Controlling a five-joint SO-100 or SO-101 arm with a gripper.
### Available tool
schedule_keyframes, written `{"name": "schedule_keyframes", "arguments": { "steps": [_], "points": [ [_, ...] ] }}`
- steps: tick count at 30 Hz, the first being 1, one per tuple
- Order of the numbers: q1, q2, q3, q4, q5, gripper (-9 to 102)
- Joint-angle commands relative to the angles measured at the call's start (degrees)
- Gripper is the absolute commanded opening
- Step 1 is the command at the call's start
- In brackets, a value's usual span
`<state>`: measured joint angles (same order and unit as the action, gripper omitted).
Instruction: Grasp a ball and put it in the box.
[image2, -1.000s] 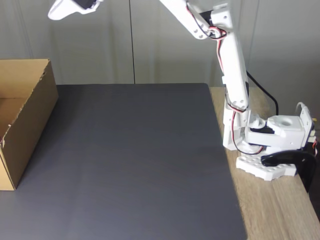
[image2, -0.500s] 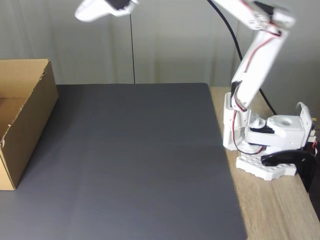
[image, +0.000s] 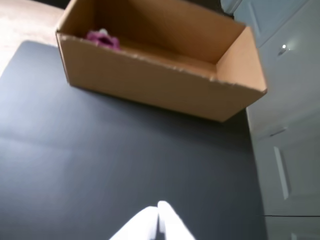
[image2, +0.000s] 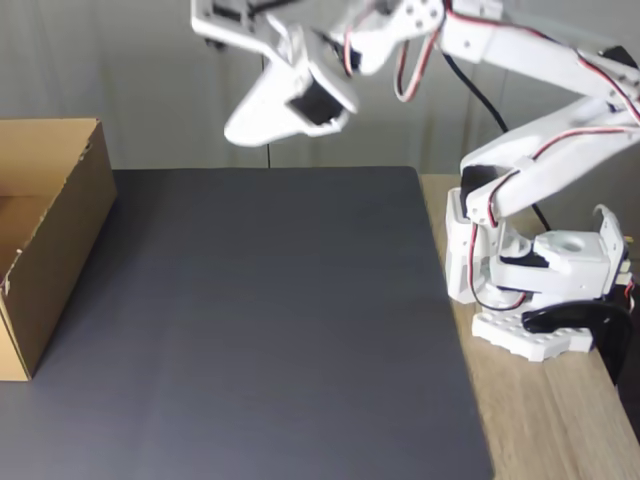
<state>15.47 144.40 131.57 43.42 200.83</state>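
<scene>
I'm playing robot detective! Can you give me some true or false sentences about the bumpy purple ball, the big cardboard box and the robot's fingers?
1. The bumpy purple-pink ball lies inside the brown cardboard box. True.
2. The white robot fingers pinch the ball. False: they are shut together on nothing, above the dark grey mat.
3. The box has a closed lid. False: its top is open.
4. The box stands on the mat. True.
5. The ball lies on the mat. False: it is in the box.
</scene>
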Motion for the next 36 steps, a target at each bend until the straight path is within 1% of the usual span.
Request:
{"name": "schedule_keyframes", "arguments": {
  "steps": [1, 11, 16, 18, 20, 26, 36],
  "points": [
    [-0.6, 5.6, 5.4, -0.7, -0.4, 0],
    [0.9, 18.0, 19.2, -0.9, -0.7, 1],
    [1.1, 28.3, 27.9, -0.4, -2.7, 1],
    [0.9, 34.6, 32.6, 1.0, -4.3, 1],
    [0.3, 35.0, 33.7, 2.7, -3.3, 1],
    [0.5, 35.0, 36.0, 0.6, -3.6, 1],
    [0.5, 35.0, 46.3, -8.5, -7.2, 0]
  ]
}}
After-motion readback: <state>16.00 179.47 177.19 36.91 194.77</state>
